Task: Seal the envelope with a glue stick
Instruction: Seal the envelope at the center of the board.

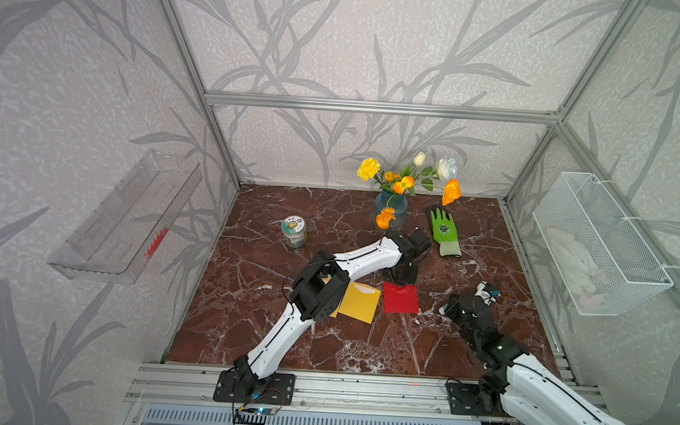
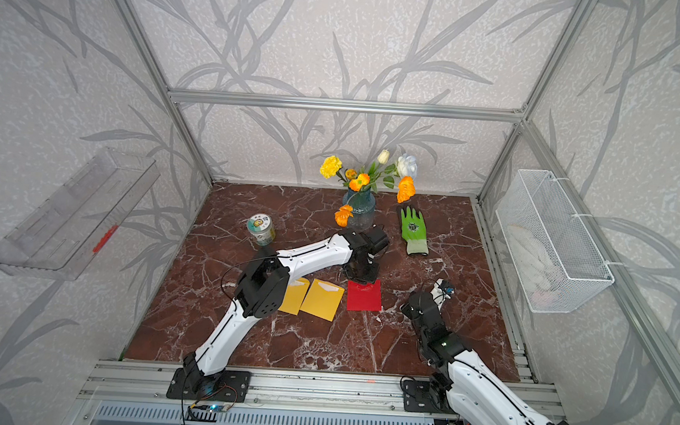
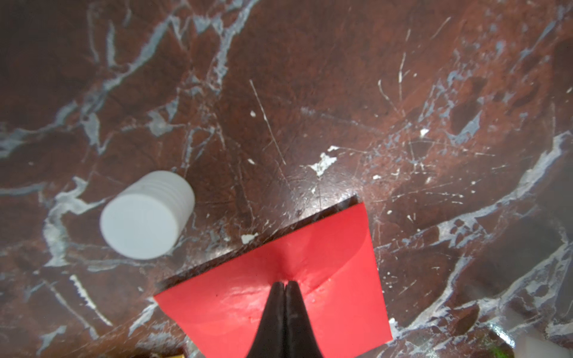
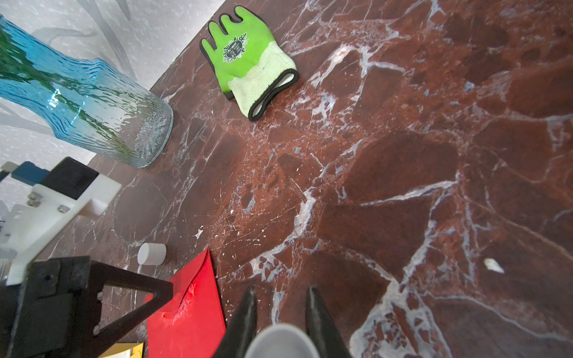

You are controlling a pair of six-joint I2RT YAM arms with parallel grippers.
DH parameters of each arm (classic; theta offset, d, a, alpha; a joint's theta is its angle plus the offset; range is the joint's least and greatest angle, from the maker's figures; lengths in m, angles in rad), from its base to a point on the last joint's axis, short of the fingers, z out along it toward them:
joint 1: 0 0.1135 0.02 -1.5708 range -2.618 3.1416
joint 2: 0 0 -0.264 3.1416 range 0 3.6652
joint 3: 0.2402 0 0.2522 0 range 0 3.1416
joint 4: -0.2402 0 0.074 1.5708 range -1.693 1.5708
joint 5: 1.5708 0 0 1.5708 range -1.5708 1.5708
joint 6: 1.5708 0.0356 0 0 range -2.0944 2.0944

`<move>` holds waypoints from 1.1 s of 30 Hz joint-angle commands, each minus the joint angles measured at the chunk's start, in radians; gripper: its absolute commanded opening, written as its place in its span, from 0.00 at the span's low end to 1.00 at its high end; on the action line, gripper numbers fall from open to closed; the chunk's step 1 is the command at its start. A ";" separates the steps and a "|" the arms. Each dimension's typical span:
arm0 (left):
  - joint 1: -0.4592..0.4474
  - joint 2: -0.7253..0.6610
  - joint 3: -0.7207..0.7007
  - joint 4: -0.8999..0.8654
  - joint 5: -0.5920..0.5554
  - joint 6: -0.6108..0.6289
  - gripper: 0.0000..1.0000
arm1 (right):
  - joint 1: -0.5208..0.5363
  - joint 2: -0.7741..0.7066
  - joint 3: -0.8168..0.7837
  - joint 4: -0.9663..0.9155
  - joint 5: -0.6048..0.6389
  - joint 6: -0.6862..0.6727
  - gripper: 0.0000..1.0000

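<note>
Glue stick (image 4: 280, 341) sits clamped in the right pincer (image 4: 282, 291), with the red envelope (image 4: 189, 310) just beside it on that pincer's left. Left pincer (image 3: 284, 283) is pinched shut, tips down on the envelope, so it's the nearer arm, probably pressing the seal.

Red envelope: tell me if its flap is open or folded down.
Folded down: the curved flap lies flat on the red envelope, and the shut left gripper presses on its tip.

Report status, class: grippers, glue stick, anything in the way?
Left gripper shut, tips on red envelope flap. Right gripper shut on glue stick. White cap lies loose beside the envelope, not touching.
</note>
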 commanded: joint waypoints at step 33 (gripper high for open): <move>-0.008 0.055 -0.070 -0.009 0.012 -0.013 0.06 | -0.005 -0.011 0.025 -0.010 0.023 -0.006 0.00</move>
